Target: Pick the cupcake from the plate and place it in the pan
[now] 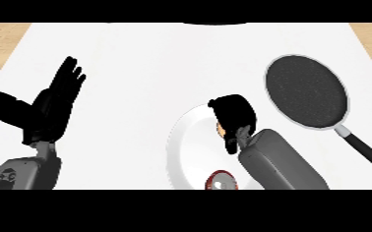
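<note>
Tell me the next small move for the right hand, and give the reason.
Probably lift straight up. The right hand is curled over the plate, with the cupcake peeking out under its fingers, so it seems gripped. The pan lies to the right, apart from the plate.

Kitchen setup, judging by the gear: white counter [145, 69] w/ wood-tone strips at both far edges. Dark speckled pan [305, 91] w/ pale rim and black handle sits at right, white plate [190, 147] just left of it. Cookware + tableware on a worktop, nothing lab- or shop-like in view.
</note>
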